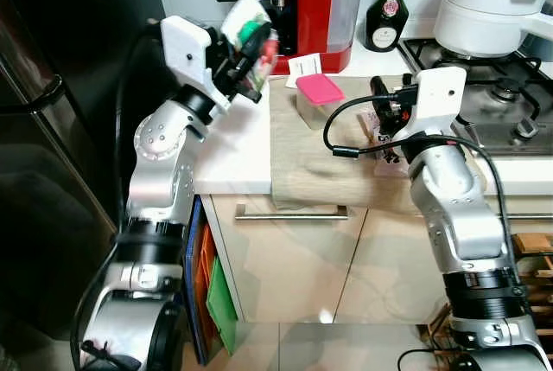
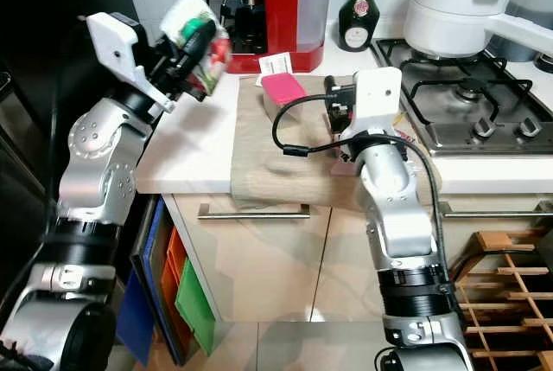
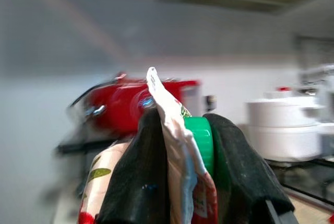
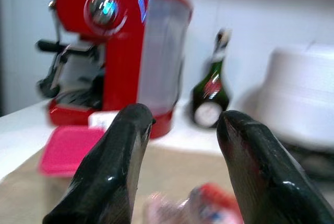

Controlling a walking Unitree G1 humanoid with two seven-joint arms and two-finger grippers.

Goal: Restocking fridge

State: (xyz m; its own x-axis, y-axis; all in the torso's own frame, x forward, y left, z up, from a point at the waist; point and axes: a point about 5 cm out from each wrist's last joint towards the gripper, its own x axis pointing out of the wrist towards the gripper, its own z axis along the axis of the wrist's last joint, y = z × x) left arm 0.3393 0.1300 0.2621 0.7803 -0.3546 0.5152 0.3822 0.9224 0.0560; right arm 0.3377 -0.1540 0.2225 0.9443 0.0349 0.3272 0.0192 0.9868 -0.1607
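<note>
Jaws of the left gripper point(image 1: 251, 51) clench a food pouch point(image 1: 246, 21) above the table's point(image 1: 233, 150) left edge, the right gripper point(image 4: 180, 145) gapes empty; carry the pouch fridgeward without loosening.

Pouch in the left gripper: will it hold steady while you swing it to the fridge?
Probably floppy: the pouch is soft film that bends around the left gripper. Its top edge stands free above the fingers, so it may flap. The green cap looks like the stiffest part.
</note>
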